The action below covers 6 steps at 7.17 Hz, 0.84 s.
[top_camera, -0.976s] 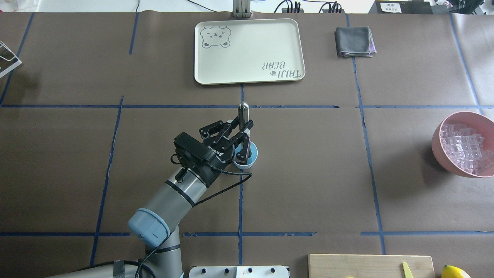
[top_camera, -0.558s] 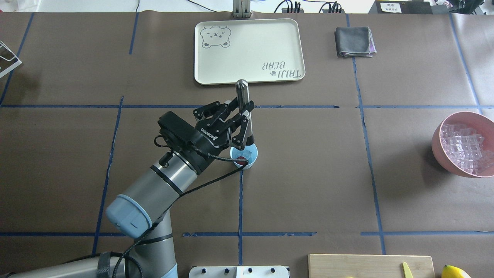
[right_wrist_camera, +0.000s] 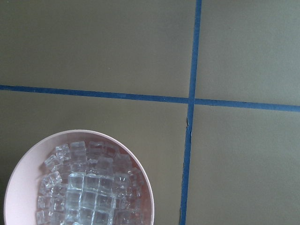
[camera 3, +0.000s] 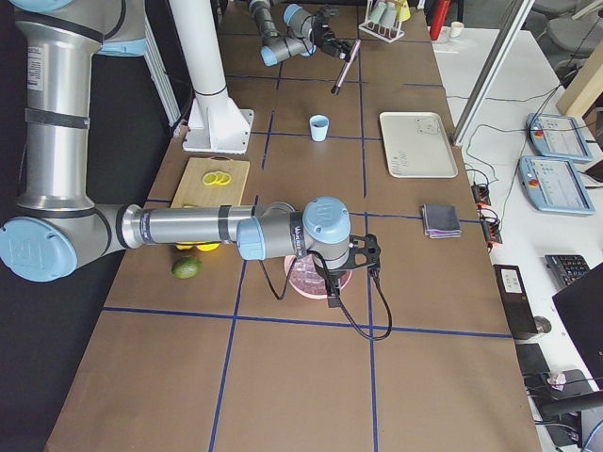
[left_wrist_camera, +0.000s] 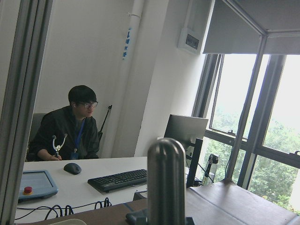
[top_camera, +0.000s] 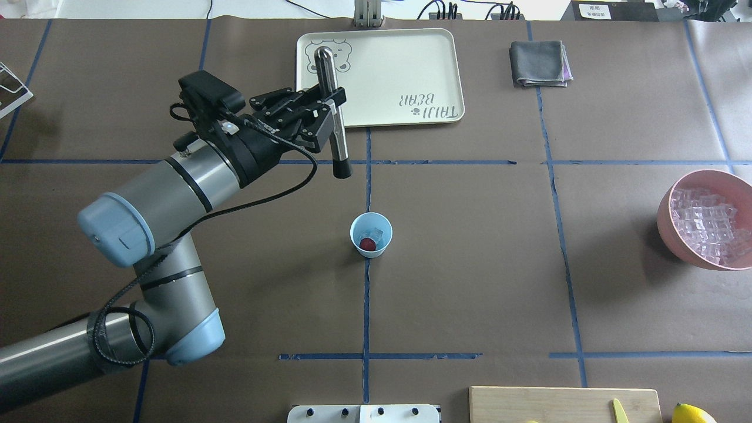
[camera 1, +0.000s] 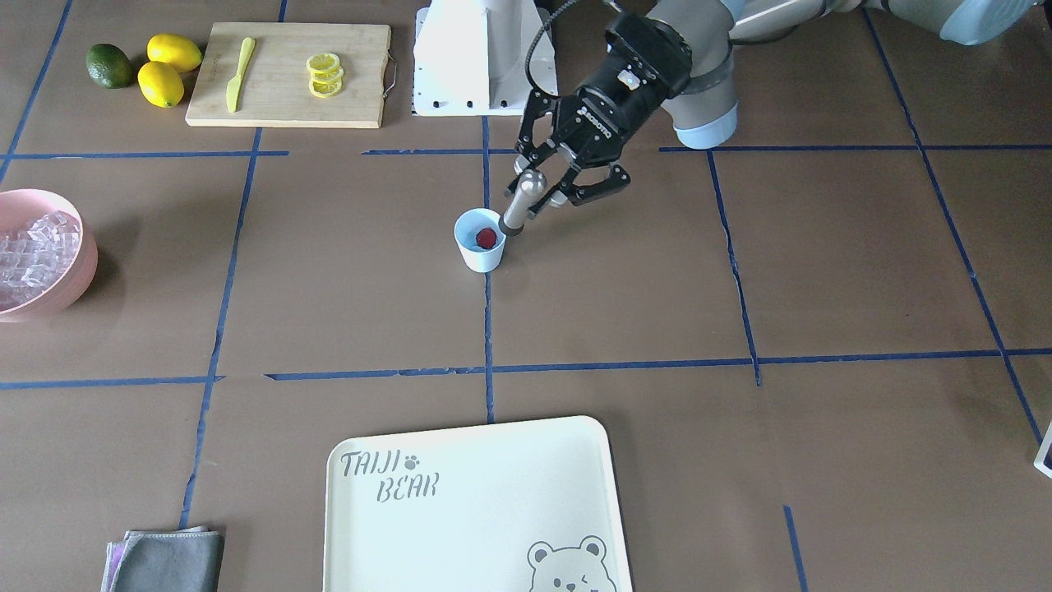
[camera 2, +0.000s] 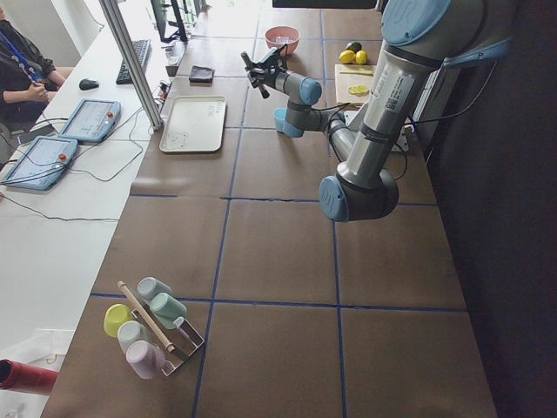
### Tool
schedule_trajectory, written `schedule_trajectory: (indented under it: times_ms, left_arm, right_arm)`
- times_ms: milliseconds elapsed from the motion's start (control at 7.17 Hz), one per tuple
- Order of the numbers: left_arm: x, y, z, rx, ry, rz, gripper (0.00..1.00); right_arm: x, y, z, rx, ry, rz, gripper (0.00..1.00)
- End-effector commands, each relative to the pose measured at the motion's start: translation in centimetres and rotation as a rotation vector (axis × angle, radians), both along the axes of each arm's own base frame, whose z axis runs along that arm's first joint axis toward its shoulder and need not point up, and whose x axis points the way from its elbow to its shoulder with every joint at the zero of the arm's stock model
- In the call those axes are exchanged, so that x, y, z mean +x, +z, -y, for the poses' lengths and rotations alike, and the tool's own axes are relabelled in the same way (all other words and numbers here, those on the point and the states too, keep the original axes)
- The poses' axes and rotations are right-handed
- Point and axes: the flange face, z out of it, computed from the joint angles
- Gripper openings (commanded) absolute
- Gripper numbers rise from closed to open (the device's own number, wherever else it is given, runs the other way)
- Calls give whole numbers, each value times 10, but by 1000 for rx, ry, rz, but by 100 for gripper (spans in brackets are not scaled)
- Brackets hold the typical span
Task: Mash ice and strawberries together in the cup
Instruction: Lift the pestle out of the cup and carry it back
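1. Plainly, the left gripper [top_camera: 330, 104] is clamped on a metal muddler [top_camera: 339, 147]. Its fingers are closed around the shaft, and the rounded top sticks out past them.
2. The muddler hangs tilted in the air, its dark lower end outside the cup [camera 1: 481, 256] and touching nothing (the right-side view shows it well off the table [top_camera: 470, 264]).
3. The cup stands upright on a blue tape line near the middle of the table, apart from everything else.
4. Inside it lies the strawberry [top_camera: 367, 244], red, with a few clear pieces of ice [top_camera: 378, 234] just beside it.
5. The right gripper [camera 3: 332, 294] hovers above the pink bowl [top_camera: 667, 223], which is heaped with more cubes. Only the side view shows this gripper, and its fingers are apart.
6. A cream tray [top_camera: 382, 76] with a bear print lies at the far edge of the table. A folded grey cloth [top_camera: 539, 63] lies near it, towards the robot's right.
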Motion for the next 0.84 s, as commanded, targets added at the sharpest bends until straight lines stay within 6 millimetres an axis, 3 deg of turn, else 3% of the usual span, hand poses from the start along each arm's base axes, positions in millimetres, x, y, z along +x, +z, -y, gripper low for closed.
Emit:
schedule_trajectory:
  times_ms: [0, 279, 558, 697]
  left_arm:
    - [-45, 52, 52, -218, 101, 74, 0]
    - [-85, 116, 74, -474, 239, 98, 0]
    - [-106, 162, 82, -746, 403, 186, 0]
    - [-126, 174, 89, -835, 490, 209, 0]
  right_arm:
    - [0, 1, -1, -3, 0, 0, 100]
    - [0, -2, 0, 1, 1, 8, 100]
    - [-1, -2, 2, 1, -1, 11, 100]
    - [-1, 0, -3, -7, -2, 17, 100]
